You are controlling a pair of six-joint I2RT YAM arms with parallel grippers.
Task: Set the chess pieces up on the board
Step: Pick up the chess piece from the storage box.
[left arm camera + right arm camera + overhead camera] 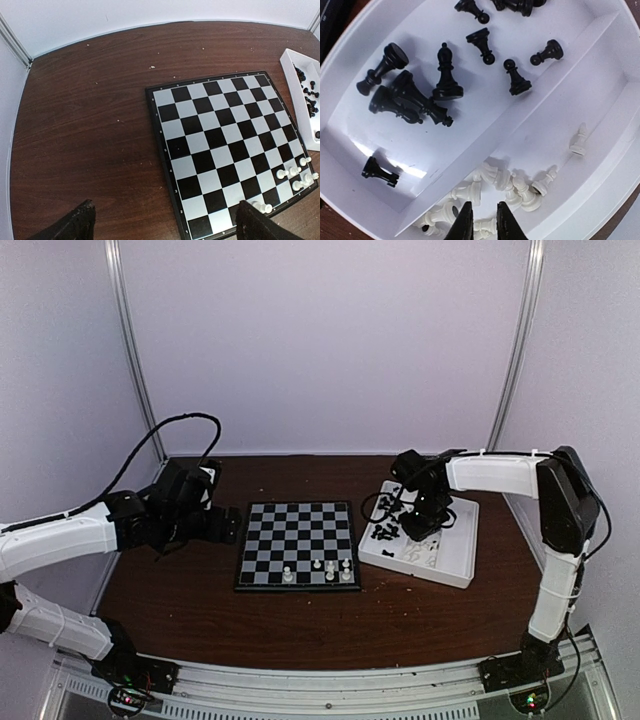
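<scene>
Top external view puts the task barely begun: a handful of white chess pieces (330, 568) stand on the board (297, 540), ahead of the left claw (165, 205), whose fingers are spread wide. The right claw (484, 210) hangs over the tray (520, 130), fingers nearly together above the glossy white heap (510, 190); whether they pinch one I cannot tell. Black pieces (445, 75), smooth turned plastic, lie beyond it. The tabletop (90, 125) is dark wood-grain.
</scene>
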